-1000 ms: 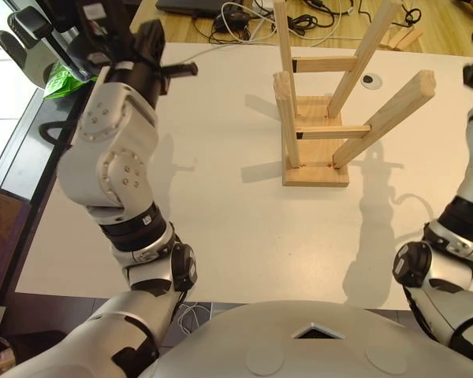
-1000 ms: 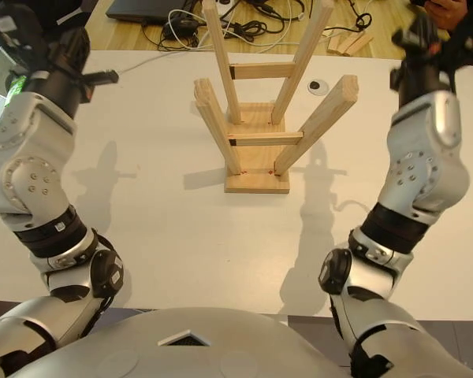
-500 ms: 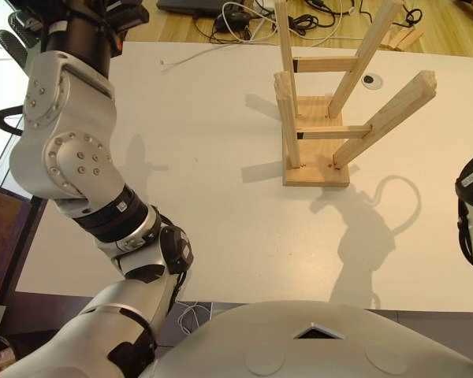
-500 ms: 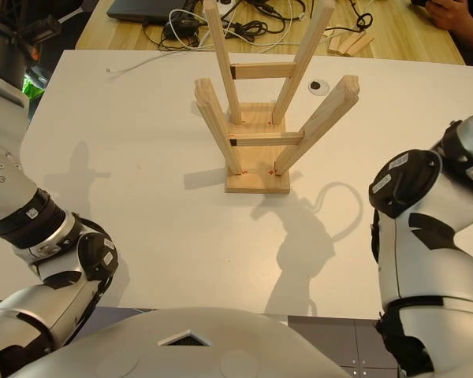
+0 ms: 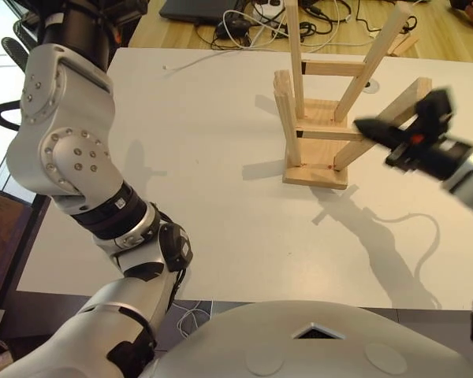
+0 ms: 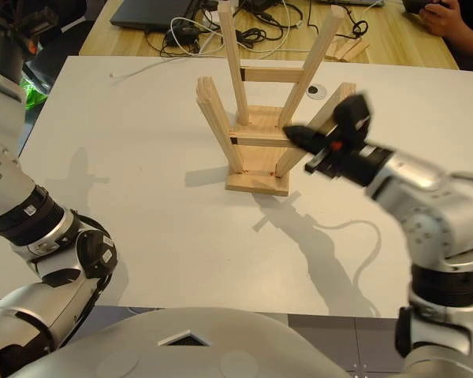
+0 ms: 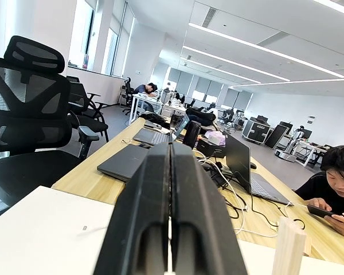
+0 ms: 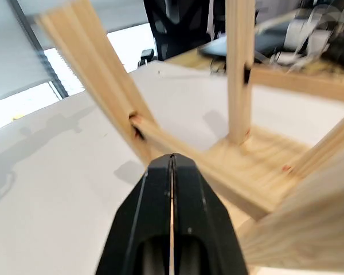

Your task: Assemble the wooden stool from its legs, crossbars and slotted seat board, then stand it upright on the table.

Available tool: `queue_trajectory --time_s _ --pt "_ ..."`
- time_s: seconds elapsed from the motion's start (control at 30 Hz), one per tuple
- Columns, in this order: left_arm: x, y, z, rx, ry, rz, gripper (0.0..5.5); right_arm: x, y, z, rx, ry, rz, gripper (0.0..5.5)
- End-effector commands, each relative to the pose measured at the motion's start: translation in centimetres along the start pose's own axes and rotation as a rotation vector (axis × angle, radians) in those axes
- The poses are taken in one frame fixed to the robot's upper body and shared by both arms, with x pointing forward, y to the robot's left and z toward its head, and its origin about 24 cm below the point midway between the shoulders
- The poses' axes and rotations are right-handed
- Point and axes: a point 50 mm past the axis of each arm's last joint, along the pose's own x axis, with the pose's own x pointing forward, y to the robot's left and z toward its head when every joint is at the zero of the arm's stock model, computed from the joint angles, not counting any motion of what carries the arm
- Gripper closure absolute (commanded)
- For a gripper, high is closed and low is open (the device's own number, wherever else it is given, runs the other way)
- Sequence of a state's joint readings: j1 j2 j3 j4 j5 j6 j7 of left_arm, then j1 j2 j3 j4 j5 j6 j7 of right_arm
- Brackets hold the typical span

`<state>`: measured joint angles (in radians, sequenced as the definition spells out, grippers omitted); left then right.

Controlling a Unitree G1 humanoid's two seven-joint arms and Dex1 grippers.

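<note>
White bench [image 5: 205,197] carries the stool [image 5: 319,118] upside down near its far side: the slotted seat board [image 5: 315,175] lies flat on the surface, four legs point up and splay outward, and crossbars bridge them, the nearer one [image 5: 327,132] low between the front pair. All parts look joined, so I judge that only turning it onto its feet is left.

Half a second ago the right arm was folded back at the bench's right edge. It has since swung in, and the right pincer [image 6: 290,132] now hangs just in front of that nearer crossbar, beside the near right leg [image 6: 315,130]. Whether it touches the wood I cannot tell. Its fingers are pressed together on nothing, so they must spread before gripping a leg. The stool itself has kept its place.

Off to the left, the left pincer [image 7: 171,150] is raised high, likewise pressed together and empty. Behind the bench, a laptop [image 6: 142,12] and cables [image 6: 260,16] lie on a wooden desk.
</note>
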<state>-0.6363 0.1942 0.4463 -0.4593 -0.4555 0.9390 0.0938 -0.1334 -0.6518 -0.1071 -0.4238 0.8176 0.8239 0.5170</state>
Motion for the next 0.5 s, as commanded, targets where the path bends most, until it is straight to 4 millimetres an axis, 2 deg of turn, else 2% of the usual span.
queue_trajectory --time_s 0.03,0.17,0.27,0.33,0.4,0.47,0.5 --pt "0.0 -0.4 -0.1 -0.004 0.006 -0.008 5.47 -0.3 0.1 7.8 0.022 -0.393 0.044 5.5" --pt "0.0 -0.4 -0.1 -0.002 0.009 -0.012 5.47 -3.7 -0.2 13.9 0.135 -0.721 0.162 5.5" --pt "0.1 -0.5 -0.1 -0.002 0.008 -0.016 5.47 -6.0 -2.8 17.7 0.2 -0.914 0.085 5.5" --pt "0.2 -0.7 0.0 -0.003 0.007 -0.025 5.47 -6.7 -4.1 19.4 0.209 -0.986 0.028 5.5" --pt "0.5 -0.8 0.1 -0.002 0.005 -0.034 5.47 -6.9 -4.4 20.8 0.21 -1.046 0.037 5.5" --pt "0.6 -0.8 0.3 0.0 0.003 -0.04 5.47 -6.2 -4.5 20.7 0.22 -1.037 0.066 5.5" --pt "0.6 -0.8 0.3 0.002 0.002 -0.042 5.47 -5.5 -4.4 20.0 0.216 -0.997 0.082 5.5"
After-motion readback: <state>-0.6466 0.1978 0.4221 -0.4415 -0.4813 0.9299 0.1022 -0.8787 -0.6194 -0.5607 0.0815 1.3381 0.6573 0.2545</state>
